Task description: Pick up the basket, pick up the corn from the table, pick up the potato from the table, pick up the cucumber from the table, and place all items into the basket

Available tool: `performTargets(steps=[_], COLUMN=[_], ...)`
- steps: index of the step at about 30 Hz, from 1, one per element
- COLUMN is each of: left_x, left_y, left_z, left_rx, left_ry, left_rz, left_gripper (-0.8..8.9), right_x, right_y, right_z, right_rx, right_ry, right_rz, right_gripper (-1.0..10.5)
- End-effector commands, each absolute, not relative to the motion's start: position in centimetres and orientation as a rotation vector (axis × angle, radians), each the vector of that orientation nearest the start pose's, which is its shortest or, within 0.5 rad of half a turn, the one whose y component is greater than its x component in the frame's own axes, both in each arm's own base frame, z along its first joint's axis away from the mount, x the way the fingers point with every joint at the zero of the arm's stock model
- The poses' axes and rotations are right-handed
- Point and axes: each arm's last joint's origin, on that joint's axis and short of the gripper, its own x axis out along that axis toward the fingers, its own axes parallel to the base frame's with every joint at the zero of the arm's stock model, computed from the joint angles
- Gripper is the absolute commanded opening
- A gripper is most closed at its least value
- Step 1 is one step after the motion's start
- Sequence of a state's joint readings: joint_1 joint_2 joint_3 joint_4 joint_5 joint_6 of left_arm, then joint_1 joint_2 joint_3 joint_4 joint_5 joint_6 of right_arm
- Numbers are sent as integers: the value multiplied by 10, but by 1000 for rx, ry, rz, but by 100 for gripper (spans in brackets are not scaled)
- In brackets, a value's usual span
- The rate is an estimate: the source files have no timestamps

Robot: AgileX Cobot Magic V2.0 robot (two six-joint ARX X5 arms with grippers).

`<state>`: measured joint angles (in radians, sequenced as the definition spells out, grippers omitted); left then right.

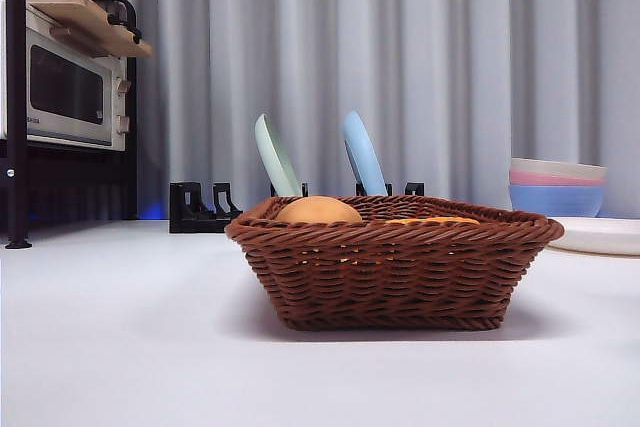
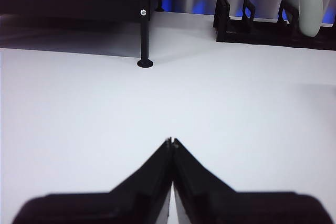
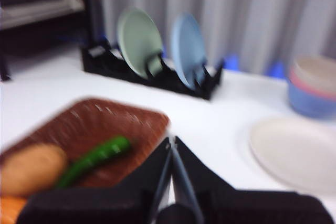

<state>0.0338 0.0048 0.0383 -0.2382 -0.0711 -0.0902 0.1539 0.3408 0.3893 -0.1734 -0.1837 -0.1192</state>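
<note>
In the front view, the woven wicker basket [image 1: 395, 265], dark reddish-brown with flared sides and a braided rim, is seen at centre frame on the smooth white tabletop [image 1: 120, 347]. The rounded tan top of the potato [image 1: 318, 211] shows above the rim at left, and a sliver of orange-yellow corn [image 1: 435, 219] at right. Behind, a green plate [image 1: 275, 157] and a blue plate [image 1: 363, 155] stand tilted in a black rack [image 1: 200, 209]; stacked bowls [image 1: 557, 187] sit at the right edge and a microwave [image 1: 65, 87] at upper left. In the left wrist view, the left claw [image 2: 171, 142] is seen closed, its black jaws meeting at a point over bare tabletop. In the blurred right wrist view, the right claw [image 3: 170, 142] is likewise pressed closed and holds nothing; the basket lies at lower left, holding the potato, the glossy green cucumber [image 3: 94, 158] and an orange edge of corn at the corner, while a flat white plate [image 3: 294, 153] lies at right.
</note>
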Motion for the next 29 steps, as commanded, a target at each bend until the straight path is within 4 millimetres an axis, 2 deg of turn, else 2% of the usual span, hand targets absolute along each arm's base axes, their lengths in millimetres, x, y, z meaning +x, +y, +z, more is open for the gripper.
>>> performTargets(steps=[1,6,14,18,29], left_x=[94,94,94,94,94], left_y=[6,6,6,6,6], left_z=[149,149,149,149,149], left_rx=[-90,-90,-90,-90,-90], left_ry=[206,206,206,206,206], left_rz=[120,120,120,120,120], left_gripper=[-3,-3,-3,-3,-3], right_x=[103,97,96,95,96], right_y=[15,8,7,7,7], right_z=[223,188,157,149,150], right_rx=[-62,-13,-2,30,30], right_ry=[131,140,153,168,163], right_rz=[287,212,204,196,196], right_gripper=[2,2,2,2,2])
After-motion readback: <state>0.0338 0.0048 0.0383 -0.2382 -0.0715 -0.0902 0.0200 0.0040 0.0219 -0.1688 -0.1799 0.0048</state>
